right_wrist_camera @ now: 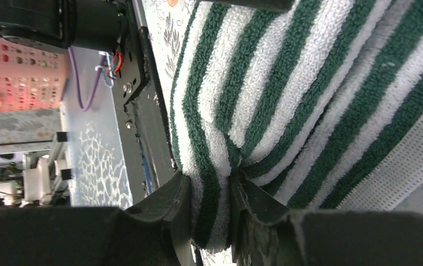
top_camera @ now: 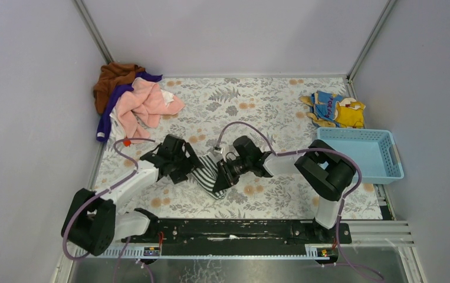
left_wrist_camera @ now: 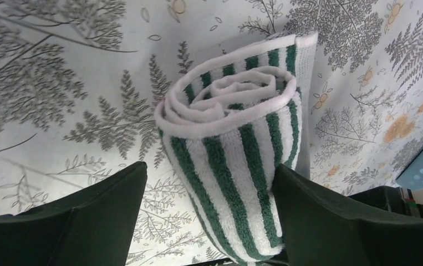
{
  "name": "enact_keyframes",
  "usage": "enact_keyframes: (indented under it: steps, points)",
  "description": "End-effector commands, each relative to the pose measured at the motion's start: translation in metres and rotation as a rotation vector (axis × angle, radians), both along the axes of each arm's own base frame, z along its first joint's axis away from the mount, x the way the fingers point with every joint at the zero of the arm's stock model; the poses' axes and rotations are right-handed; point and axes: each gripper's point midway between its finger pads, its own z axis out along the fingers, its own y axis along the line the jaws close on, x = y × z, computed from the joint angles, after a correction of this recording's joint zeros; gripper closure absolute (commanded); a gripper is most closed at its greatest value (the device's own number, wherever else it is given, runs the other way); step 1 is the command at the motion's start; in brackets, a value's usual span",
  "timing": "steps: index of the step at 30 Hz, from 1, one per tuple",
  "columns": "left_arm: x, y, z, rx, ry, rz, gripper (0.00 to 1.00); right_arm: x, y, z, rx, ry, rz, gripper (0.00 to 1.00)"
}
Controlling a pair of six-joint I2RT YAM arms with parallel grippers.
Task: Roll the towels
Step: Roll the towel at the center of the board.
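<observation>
Our right gripper (right_wrist_camera: pixel 209 205) pinches a fold of the striped towel (right_wrist_camera: pixel 309 83) between its fingers; our left gripper (left_wrist_camera: pixel 209 183) stands wide, with the rolled end between its fingers. We should hold the pinch firm and turn evenly, so the roll does not loosen

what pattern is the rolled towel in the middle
Green and white stripes on the rolled terry towel, clearest in the left wrist view.

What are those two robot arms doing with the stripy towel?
They're rolling it up. The green-striped towel is already a roll on the table. The right tool is pinching a fold of it, and the left tool stands open around one end. More towels wait in a pile in the far left corner.
</observation>
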Motion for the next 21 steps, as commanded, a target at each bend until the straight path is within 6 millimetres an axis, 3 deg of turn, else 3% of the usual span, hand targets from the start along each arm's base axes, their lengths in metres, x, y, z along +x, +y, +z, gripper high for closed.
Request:
enact_keyframes:
  steps: [1, 5, 9, 12, 17, 21]
  points:
    - [0.022, -0.015, -0.002, -0.039, -0.033, -0.024, 0.25, -0.037, -0.036, -0.046, -0.148, 0.262, -0.034, 0.79]
    - [0.015, -0.019, -0.028, -0.009, 0.024, -0.037, 0.32, -0.037, -0.049, -0.058, -0.21, 0.249, -0.065, 0.78]
    - [0.008, -0.017, -0.047, 0.048, 0.064, -0.049, 0.36, -0.028, -0.057, -0.055, -0.265, 0.176, -0.109, 0.7]
    - [0.002, -0.017, -0.058, 0.075, 0.095, -0.062, 0.37, -0.013, -0.06, -0.038, -0.297, 0.04, -0.149, 0.59]
    - [-0.007, -0.014, -0.068, 0.103, 0.125, -0.075, 0.38, 0.011, -0.063, 0.006, -0.405, -0.291, -0.226, 0.36]
    - [-0.012, -0.011, -0.071, 0.117, 0.135, -0.075, 0.39, 0.025, -0.062, 0.04, -0.471, -0.526, -0.297, 0.27]
